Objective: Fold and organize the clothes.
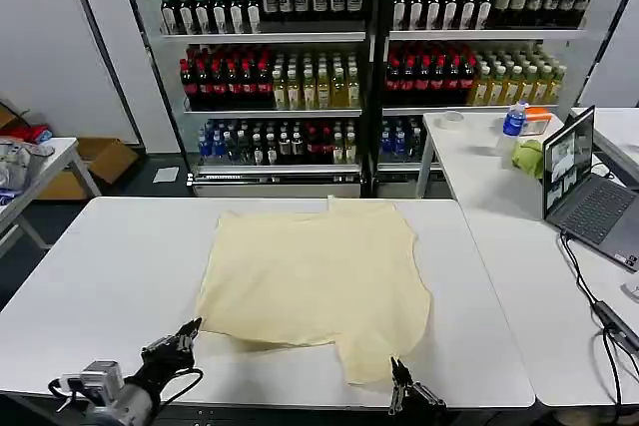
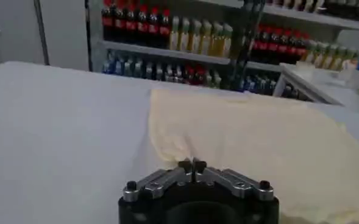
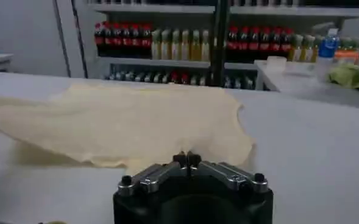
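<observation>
Broadly, a white table [image 1: 120, 266] fills the near ground of the head view, and the pale cream-yellow T-shirt [image 1: 315, 281] lies spread over its middle, its near side lifted by the grippers, one sleeve reaching toward the far edge and a lower flap trailing toward the near edge. Behind the table stand shelves of bottles [image 1: 369, 57], rows of dark, red, yellow and clear ones. A second white table [image 1: 499, 236] adjoins on the robot's right, carrying an open laptop [image 1: 584, 187], a green cloth [image 1: 529, 157] and a blue-capped bottle [image 1: 514, 119].

The left gripper [image 1: 185, 338] is raised above the near side of the table, closed on the shirt's near left corner. In the left wrist view its fingertips [image 2: 192, 164] meet at the centre, pressed together on the fabric, with the shirt [image 2: 258, 146] stretching away ahead of them.

The right gripper [image 1: 399, 378] hovers at the near edge, holding the trailing flap of the shirt. In the right wrist view its fingertips [image 3: 187, 159] are likewise drawn together and hold the shirt's near edge, the rest of the shirt lying beyond them.
</observation>
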Controlling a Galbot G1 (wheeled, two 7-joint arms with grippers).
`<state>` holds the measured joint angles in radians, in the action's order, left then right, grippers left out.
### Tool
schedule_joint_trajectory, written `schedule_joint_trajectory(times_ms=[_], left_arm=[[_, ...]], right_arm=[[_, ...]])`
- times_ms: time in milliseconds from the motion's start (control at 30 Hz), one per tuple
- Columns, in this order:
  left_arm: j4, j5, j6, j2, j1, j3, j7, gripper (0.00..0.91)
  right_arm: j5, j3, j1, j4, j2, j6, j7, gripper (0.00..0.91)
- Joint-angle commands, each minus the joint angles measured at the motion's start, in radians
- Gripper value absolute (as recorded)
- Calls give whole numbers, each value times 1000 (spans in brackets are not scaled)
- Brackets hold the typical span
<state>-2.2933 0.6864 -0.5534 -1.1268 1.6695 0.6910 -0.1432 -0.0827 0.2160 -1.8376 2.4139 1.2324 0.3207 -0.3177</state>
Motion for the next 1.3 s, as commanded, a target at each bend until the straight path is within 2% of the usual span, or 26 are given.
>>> schedule_joint_trajectory(times_ms=[33, 200, 333, 500, 833, 1300], left_arm=[[-45, 81, -2, 41, 22, 134, 1, 10], [12, 78, 1, 62, -30, 105, 1, 10], [79, 42, 7, 66, -76, 50, 23, 10], [141, 37, 7, 76, -131, 16, 27, 10], [252, 36, 11, 96, -264, -69, 28, 10], [384, 6, 9, 119, -427, -159, 24, 10]], right_arm=[[-56, 56, 29, 41, -13, -20, 14, 0], [-115, 95, 134, 9, -30, -11, 21, 0], [-91, 67, 204, -63, -37, -26, -20, 0], [-93, 55, 278, -118, -50, -30, -34, 0], [-160, 17, 488, -233, -91, -16, -49, 0], [-165, -43, 684, -369, -97, 26, -23, 0]])
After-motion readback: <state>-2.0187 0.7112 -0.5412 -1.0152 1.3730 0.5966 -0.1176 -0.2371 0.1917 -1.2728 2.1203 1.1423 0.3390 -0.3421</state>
